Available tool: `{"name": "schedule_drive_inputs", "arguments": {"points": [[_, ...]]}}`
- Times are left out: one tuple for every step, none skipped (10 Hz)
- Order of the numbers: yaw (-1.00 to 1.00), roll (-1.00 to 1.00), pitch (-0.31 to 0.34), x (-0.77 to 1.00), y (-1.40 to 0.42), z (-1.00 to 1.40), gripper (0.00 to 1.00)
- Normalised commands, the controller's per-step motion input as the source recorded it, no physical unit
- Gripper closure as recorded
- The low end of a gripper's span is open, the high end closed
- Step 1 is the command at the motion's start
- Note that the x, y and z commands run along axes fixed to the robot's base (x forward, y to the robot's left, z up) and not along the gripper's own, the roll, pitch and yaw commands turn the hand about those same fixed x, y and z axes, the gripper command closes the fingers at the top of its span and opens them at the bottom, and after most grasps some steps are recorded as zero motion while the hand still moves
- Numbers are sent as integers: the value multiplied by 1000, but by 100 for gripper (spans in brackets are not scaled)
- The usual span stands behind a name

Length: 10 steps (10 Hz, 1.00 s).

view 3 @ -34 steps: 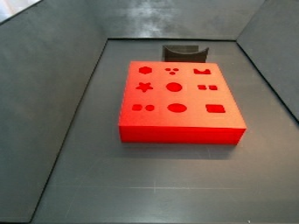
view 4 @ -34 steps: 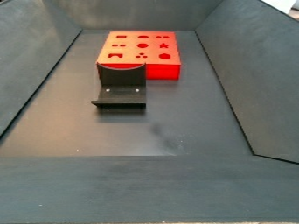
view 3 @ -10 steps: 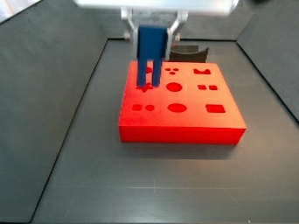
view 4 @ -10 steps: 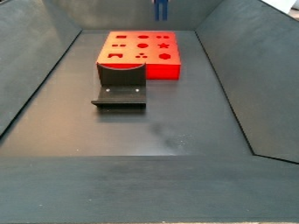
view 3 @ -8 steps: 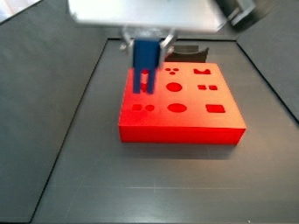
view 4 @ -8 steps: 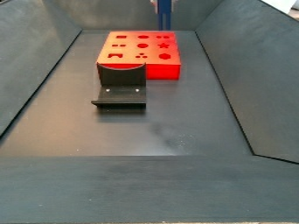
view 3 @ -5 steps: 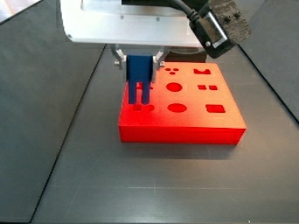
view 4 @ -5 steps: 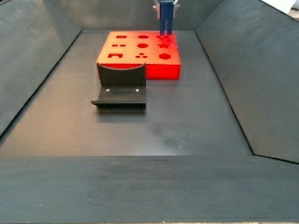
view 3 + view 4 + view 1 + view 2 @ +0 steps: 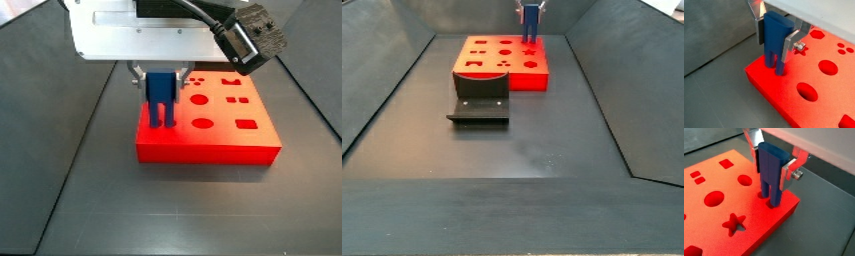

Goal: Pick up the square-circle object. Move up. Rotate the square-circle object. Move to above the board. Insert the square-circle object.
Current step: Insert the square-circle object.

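On the grey floor (image 9: 80, 200) lies the board (image 9: 227, 140), with the fixture (image 9: 480, 97) just beside it. Over the board's corner the gripper (image 9: 776, 33) has its fingers (image 9: 789, 169) clamped on the upright square-circle object (image 9: 771, 170), prongs reaching the corner holes.

In both wrist views the gripper (image 9: 775, 31) body is cut off by the frame edge, and its fingers show on either side of the square-circle object (image 9: 774, 42). The board (image 9: 724, 213) runs out of frame. The prong tips are still in view at its holes.
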Motion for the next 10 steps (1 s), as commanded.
{"name": "schedule_drive_inputs", "arguments": {"points": [[0, 67, 0, 203, 40, -274, 100], [11, 147, 4, 177, 120, -314, 100], [80, 231, 44, 109, 83, -386, 100], [63, 249, 27, 0, 23, -417, 100], [26, 200, 0, 0, 0, -546, 100], [0, 153, -27, 0, 0, -694, 100], [0, 73, -11, 0, 0, -637, 100], [-20, -69, -57, 0, 0, -163, 100], [0, -19, -20, 0, 0, -40, 100], [11, 34, 0, 0, -51, 0, 100]]}}
